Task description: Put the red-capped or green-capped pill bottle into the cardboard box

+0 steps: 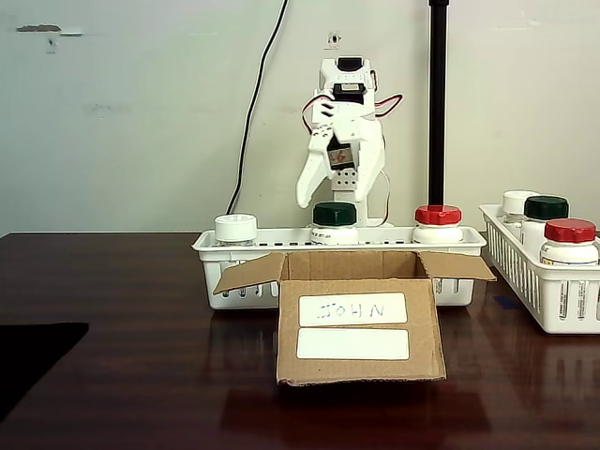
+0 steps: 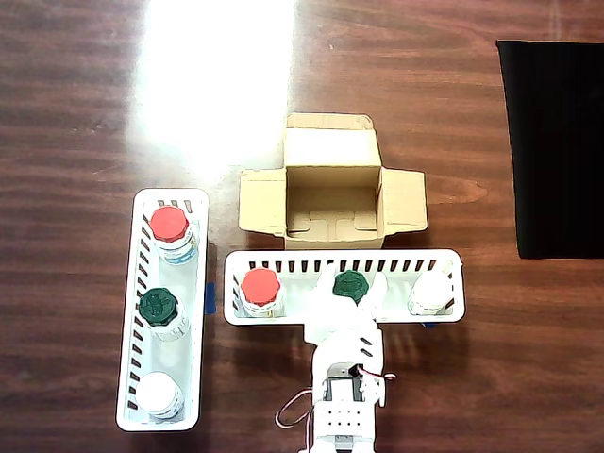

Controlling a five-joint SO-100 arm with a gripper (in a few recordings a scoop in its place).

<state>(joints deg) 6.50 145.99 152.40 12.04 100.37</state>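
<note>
The cardboard box (image 1: pixel 361 319) (image 2: pixel 333 193) stands open at the table's middle, flaps spread, with a "JOHN" label on its front. Right behind it, a long white basket (image 1: pixel 464 239) (image 2: pixel 344 260) holds a white-capped bottle (image 1: pixel 235 228) (image 2: pixel 431 293), a green-capped bottle (image 1: pixel 335 220) (image 2: pixel 351 284) and a red-capped bottle (image 1: pixel 438 220) (image 2: pixel 260 286). My white gripper (image 1: pixel 339 192) (image 2: pixel 351 282) hangs open just over the green-capped bottle. Seen from overhead, one finger lies on each side of its cap, and nothing is held.
A second white basket (image 1: pixel 525 272) (image 2: pixel 132 311) stands to one side with a red-capped (image 2: pixel 170 225), a green-capped (image 2: pixel 158 305) and a white-capped bottle (image 2: pixel 159 392). A black mat (image 1: pixel 28 356) (image 2: pixel 557 142) lies on the opposite side. A black pole (image 1: pixel 437 103) rises behind the arm.
</note>
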